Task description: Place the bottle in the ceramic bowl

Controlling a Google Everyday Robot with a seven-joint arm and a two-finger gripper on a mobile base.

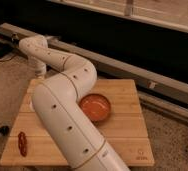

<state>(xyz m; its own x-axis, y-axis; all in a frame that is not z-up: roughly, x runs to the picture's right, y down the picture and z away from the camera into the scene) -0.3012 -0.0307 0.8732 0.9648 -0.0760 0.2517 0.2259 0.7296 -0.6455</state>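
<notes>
One white arm (67,120) is seen reaching from the near edge across a light wooden table (129,142) and bending back to the far left corner, where the end effector (39,75) is pointed down well above the tabletop. The end effector is closed, a posture that fits a grasp being made at that corner. The bottle itself cannot be made out, and it is judged to be hidden at or under the end effector; whether it is actually gripped cannot be told. The ceramic bowl (95,108), orange-red and glossy, is set upright near the middle of the table, just beside the arm's elbow and well apart from the end effector, its mouth left uncovered so that something can be lowered in from above. A small dark red object (22,143) is laid near the front left edge, away from both. The table is stood on a speckled grey floor (2,95), and behind it a pale ledge (137,70) is run along a dark wall.
</notes>
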